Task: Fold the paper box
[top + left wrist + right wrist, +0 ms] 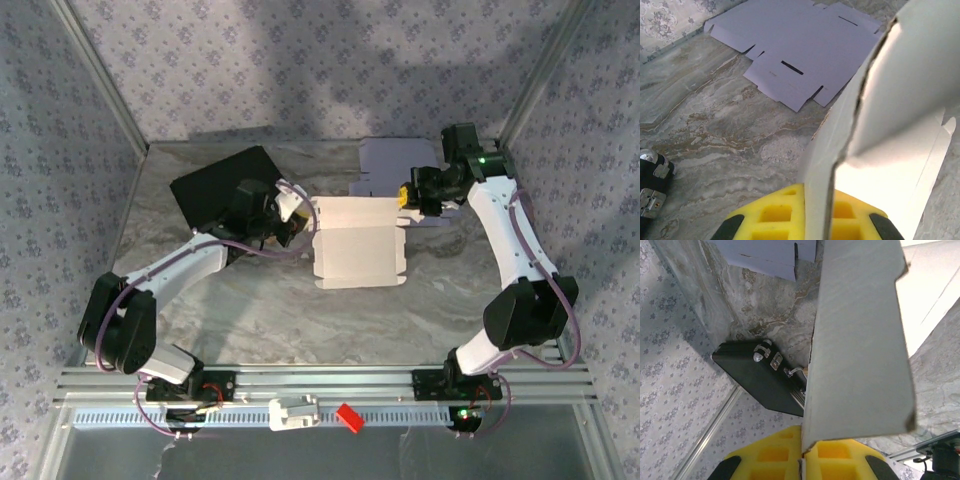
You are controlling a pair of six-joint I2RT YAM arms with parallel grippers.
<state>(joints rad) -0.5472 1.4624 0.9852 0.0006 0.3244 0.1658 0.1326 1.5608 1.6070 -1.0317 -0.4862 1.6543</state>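
**Colours and patterns on the bench**

Paper box (358, 240): plain cream-white. Flat card sheet (395, 160), far right: pale lilac, unprinted. Case (220, 185), far left: black. Table (300, 310): grey marble veining, brownish streaks. Walls (300, 60): lilac-grey, repeating floral motif. Left arm (185, 265) and right arm (505, 235): white shells, black joints. Pads (775, 217) of the left gripper (829, 220): yellow. Small block (348, 418), near rail: red.

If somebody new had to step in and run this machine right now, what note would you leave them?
Left gripper: shut on the left edge of the paper box.
Right gripper: shut on the box's right edge.
The box lies mid-table, mostly flat, with the pinched flaps lifted at both ends.
A spare flat lavender sheet lies behind it, and a black case sits at the back left.
Done: both sides gripped, first flaps raised.
Left: fold up the walls and close it; no box shape is formed yet.
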